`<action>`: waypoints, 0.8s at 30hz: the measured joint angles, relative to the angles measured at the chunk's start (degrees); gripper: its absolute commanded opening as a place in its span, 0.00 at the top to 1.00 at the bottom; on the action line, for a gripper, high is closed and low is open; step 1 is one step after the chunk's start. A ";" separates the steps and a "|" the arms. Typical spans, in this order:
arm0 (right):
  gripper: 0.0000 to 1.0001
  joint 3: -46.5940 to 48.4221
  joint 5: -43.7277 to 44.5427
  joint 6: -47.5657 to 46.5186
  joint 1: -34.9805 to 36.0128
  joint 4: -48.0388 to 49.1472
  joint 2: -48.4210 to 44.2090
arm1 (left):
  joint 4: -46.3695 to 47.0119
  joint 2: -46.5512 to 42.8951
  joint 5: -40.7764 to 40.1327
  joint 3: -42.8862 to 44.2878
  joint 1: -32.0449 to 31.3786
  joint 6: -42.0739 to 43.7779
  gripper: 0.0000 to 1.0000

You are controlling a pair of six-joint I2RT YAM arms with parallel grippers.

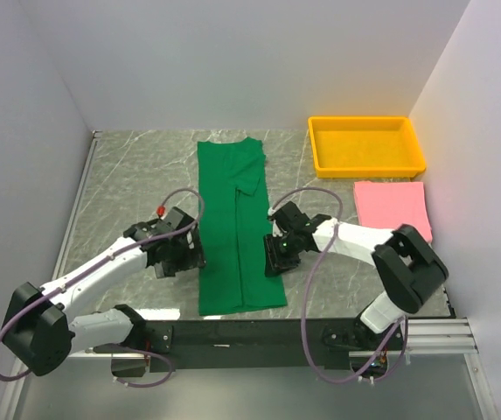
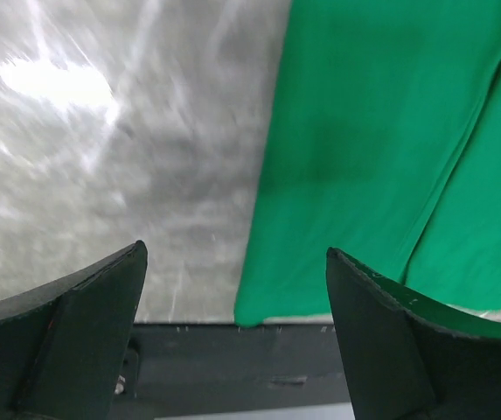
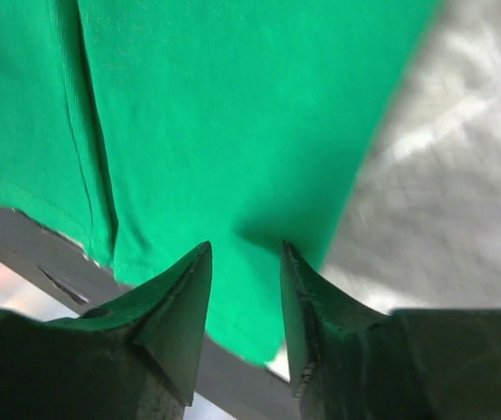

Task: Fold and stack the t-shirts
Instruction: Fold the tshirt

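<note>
Left gripper (image 1: 180, 254) and right gripper (image 1: 278, 254) sit low on either side of the dark green t-shirt (image 1: 237, 236).
Left fingers are spread wide and straddle the shirt's left edge and bare table (image 1: 128, 184). Right fingers show only a narrow gap, over the shirt's right edge near the hem; can't tell if they touch the cloth. Green shirt lies mid-table as a long narrow strip, sides folded in, hem at the near table edge. Pink t-shirt (image 1: 392, 208) is a flat folded rectangle far right, just in front of the yellow tray (image 1: 368, 169), well apart from the green one.
</note>
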 measured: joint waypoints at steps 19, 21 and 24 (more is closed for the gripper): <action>0.53 -10.05 10.10 12.66 8.68 -8.98 -15.08 | -0.13 2.99 -0.09 -5.29 -19.34 -16.74 0.39; 0.54 -10.05 10.16 13.51 9.09 -8.11 -14.08 | 0.00 4.17 -0.11 -5.27 -19.78 -17.14 0.39; 0.53 -10.05 10.36 14.69 9.84 -6.58 -12.41 | 0.24 5.01 -0.09 -5.29 -20.26 -17.25 0.39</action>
